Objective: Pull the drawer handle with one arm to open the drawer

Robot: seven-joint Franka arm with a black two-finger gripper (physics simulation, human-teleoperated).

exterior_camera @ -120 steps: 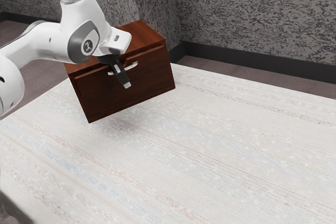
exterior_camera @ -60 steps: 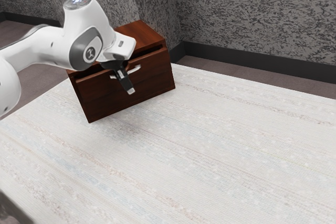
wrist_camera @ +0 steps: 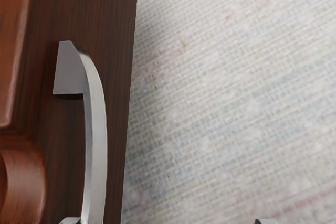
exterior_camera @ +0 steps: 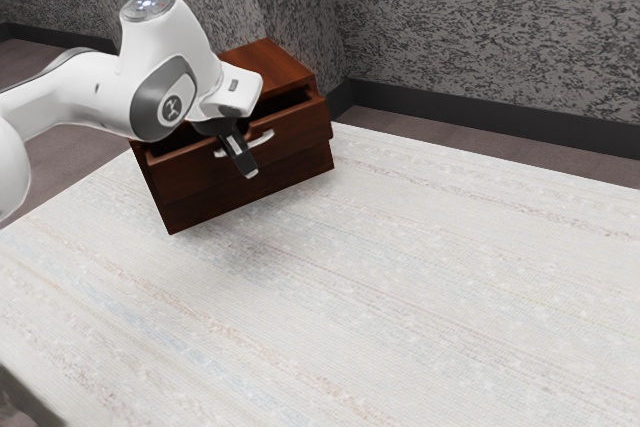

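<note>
A dark red-brown wooden cabinet [exterior_camera: 200, 182] stands on the pale table by the wall. Its upper drawer [exterior_camera: 290, 125] juts out from the cabinet front, with a dark gap showing above it. A pale curved handle [exterior_camera: 258, 138] [wrist_camera: 94, 129] runs across the drawer front. My black gripper [exterior_camera: 240, 154] hangs at that handle, its fingers pointing down in front of the drawer. In the wrist view the two fingertips [wrist_camera: 71, 220] stand far apart, one right beside the handle, the other over bare table, so the gripper is open and hooked on the handle.
The woven pale tabletop [exterior_camera: 400, 277] stretches wide toward the exterior view's right and front. A rough grey wall [exterior_camera: 480, 17] with a dark baseboard runs behind the cabinet. My white arm [exterior_camera: 90, 92] crosses the cabinet's left part.
The drawer has slid out of the cabinet toward the exterior view's right, and my gripper has moved that way with the handle.
</note>
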